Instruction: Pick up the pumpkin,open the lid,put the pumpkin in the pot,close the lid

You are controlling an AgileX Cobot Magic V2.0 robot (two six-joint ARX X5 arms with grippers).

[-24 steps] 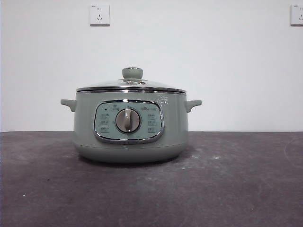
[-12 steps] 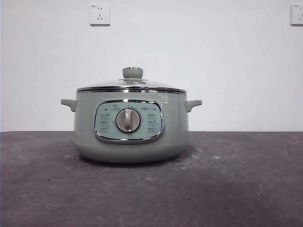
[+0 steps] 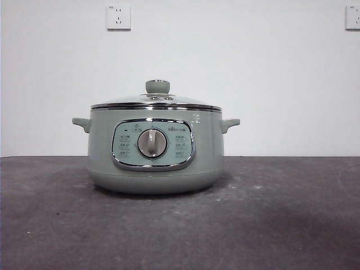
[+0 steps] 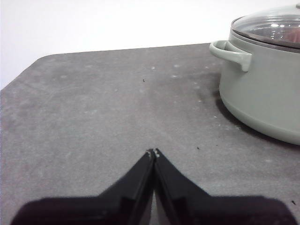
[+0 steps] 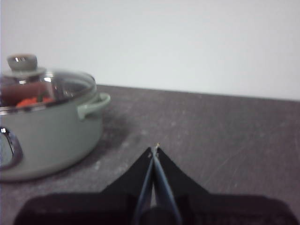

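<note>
Pumpkin (image 5: 29, 101) shows blurred through lid (image 3: 156, 102) on pot (image 3: 155, 152).

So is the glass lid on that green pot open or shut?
Shut: the domed glass lid sits level on the sage-green pot, steel rim meeting it all round.

Between the earliest front view and the present one, the pot (image 3: 156, 149) with its lid (image 3: 156, 102) sits in practically the same place in frame; over the last half second it shows no visible displacement.
</note>
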